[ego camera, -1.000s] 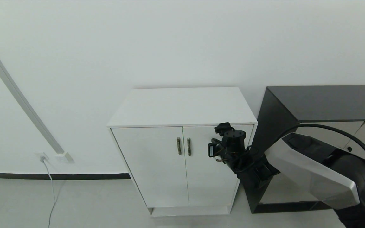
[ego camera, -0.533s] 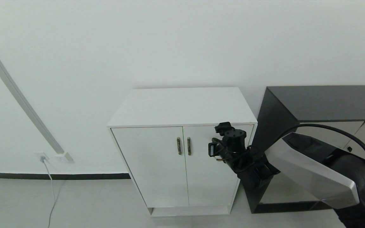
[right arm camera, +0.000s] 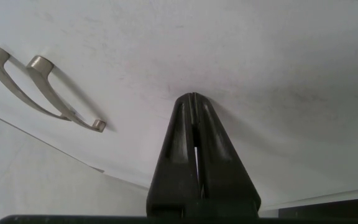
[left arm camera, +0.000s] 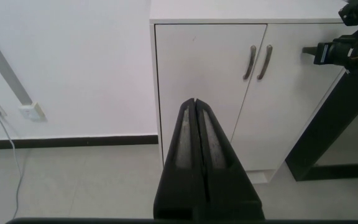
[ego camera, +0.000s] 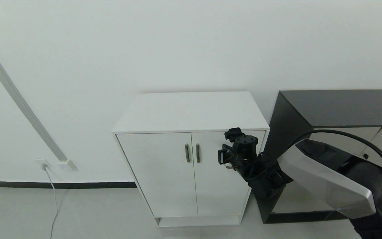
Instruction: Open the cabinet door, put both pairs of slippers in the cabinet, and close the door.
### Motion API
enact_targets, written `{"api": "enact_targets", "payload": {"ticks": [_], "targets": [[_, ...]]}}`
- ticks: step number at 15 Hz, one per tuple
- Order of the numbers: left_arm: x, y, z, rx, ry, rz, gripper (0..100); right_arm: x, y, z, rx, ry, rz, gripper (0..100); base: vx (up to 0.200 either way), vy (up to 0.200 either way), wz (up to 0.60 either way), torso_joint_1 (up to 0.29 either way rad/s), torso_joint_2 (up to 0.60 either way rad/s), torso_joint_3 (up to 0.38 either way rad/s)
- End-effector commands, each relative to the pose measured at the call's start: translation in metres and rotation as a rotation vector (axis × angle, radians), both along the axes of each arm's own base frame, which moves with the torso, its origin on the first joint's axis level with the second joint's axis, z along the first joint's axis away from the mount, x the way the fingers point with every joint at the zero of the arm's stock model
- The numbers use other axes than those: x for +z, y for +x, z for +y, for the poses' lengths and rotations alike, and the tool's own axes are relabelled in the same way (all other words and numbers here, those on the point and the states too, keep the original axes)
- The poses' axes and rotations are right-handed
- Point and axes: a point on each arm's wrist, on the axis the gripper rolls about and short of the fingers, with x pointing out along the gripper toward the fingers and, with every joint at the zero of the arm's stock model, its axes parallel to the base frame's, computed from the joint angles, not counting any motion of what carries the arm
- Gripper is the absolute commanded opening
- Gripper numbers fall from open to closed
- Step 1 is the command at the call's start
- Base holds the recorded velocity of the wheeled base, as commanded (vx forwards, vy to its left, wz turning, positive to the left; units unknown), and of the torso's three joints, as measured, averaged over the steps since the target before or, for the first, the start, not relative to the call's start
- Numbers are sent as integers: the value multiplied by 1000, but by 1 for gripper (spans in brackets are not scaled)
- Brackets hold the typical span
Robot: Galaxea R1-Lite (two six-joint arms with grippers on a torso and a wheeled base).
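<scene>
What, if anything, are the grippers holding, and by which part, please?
Nothing: the left gripper and the right gripper are both shut and empty, the right near the white cabinet door.

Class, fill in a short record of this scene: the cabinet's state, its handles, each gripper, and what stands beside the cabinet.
Cabinet: white, shut
Handles: two, side by side at mid-front
Right gripper: shut, tips close to the right door; contact unclear
Left gripper: shut, held back from the cabinet
Beside it: dark cabinet, on the right-door side
</scene>
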Motion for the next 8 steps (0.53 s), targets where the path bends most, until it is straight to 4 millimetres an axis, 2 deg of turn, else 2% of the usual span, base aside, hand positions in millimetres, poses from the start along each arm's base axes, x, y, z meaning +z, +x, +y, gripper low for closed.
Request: {"api": "enact_targets", "payload": {"ticks": [1,8], "targets": [[0,0,0,1,-1,1,0,0,0,0,1,-2,-1,0,0,0,0,0,0,0],[0,0,0,1,1,1,0,-1,1,1,1,-4,-3,0,0,0,0,0,0,0]]}}
